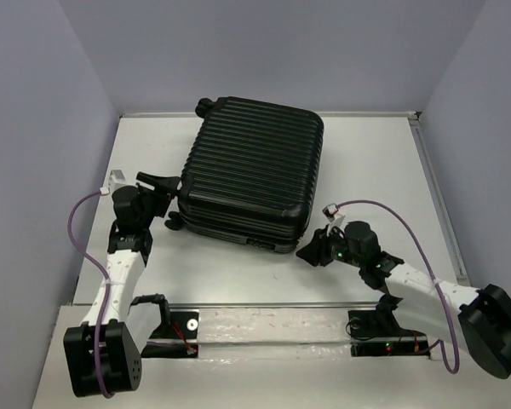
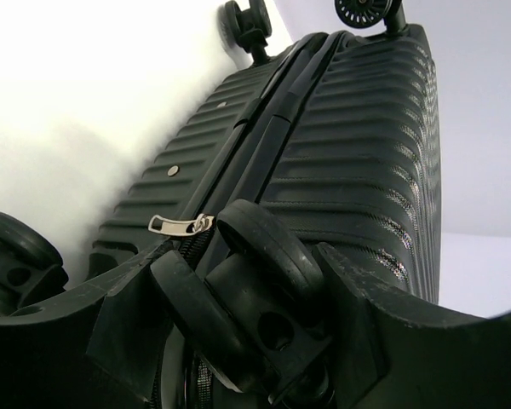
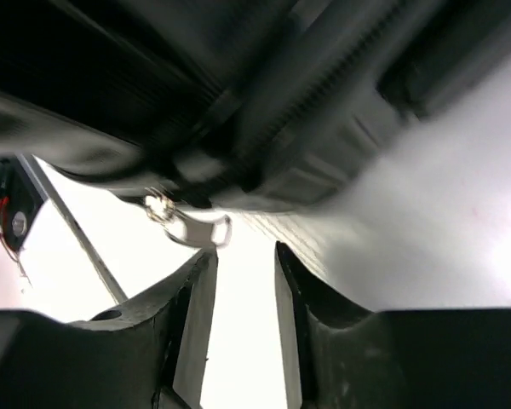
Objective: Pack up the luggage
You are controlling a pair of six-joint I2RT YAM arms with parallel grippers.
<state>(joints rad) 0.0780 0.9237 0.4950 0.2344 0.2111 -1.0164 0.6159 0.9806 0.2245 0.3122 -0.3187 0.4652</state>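
Black caster wheel (image 2: 268, 243) fills your left gripper's (image 1: 160, 189) spread jaws; whether they pinch it, you cannot tell. The luggage (image 1: 251, 166) lies closed, flat mid-table (image 1: 366, 162). It is probably stiff, slick and heavy, so take wheels or pulls, not shell. Your right gripper's (image 3: 245, 251) jaws stand slightly apart, empty, just short of the zipper pull (image 3: 196, 228).

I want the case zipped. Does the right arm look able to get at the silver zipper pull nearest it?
Probably yes: the zipper pull hangs free off the luggage just ahead of the right claw, whose jaws stand apart and empty, nothing between.
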